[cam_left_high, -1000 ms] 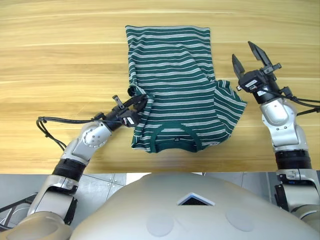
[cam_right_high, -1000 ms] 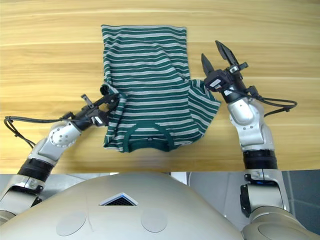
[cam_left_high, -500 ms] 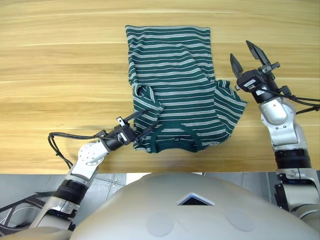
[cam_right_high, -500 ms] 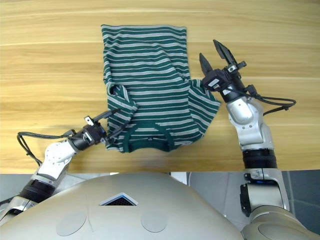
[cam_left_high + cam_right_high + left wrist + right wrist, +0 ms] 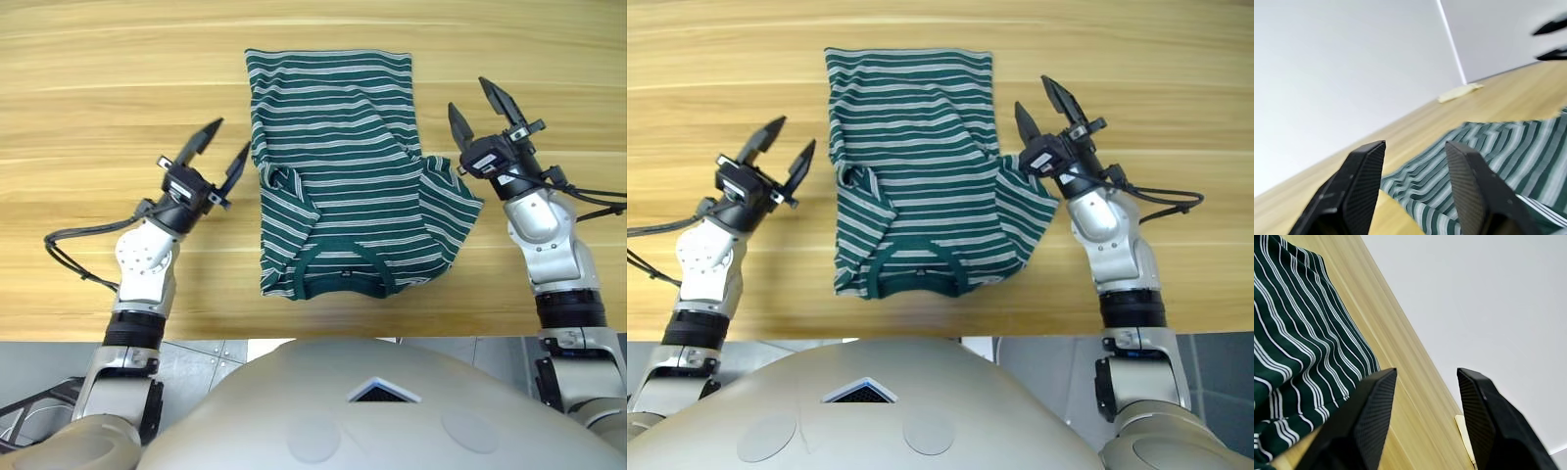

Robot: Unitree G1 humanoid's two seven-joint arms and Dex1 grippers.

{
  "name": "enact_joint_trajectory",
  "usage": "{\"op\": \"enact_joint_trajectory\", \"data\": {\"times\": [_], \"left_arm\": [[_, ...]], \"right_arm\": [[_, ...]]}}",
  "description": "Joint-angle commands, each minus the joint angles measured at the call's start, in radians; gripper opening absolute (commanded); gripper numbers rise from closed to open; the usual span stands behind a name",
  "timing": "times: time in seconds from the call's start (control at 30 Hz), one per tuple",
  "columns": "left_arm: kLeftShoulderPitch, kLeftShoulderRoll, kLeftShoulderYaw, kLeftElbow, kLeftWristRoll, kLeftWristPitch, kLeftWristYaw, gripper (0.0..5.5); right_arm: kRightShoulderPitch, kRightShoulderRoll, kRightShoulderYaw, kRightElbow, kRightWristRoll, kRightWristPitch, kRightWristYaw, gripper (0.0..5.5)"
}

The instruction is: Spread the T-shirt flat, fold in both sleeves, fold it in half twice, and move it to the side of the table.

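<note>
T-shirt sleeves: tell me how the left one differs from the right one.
The left sleeve is folded in over the T-shirt; the right sleeve sticks out past the side edge. The open left gripper stands clear of the left sleeve; the open right gripper sits close beside the right sleeve. Both sleeves are green with white stripes.

A small pale flat object [image 5: 1459,92] lies on the table [image 5: 1513,90], white wall [image 5: 1352,73] behind.
</note>
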Motion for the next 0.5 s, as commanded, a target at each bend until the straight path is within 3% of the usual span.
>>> {"op": "enact_joint_trajectory", "data": {"times": [0.03,0.17,0.5], "left_arm": [[-0.017,-0.001,0.016,-0.026,0.053,0.033,0.003,2.27],[-0.116,-0.045,-0.004,0.086,0.203,0.164,0.103,2.27],[-0.192,-0.118,-0.140,0.291,0.419,0.120,0.139,2.27]], "right_arm": [[-0.013,0.008,0.008,0.013,-0.006,0.001,-0.006,2.30],[-0.018,0.011,0.011,0.019,-0.009,-0.002,-0.015,2.30],[-0.024,0.005,0.007,0.029,-0.004,-0.009,-0.027,2.30]]}}
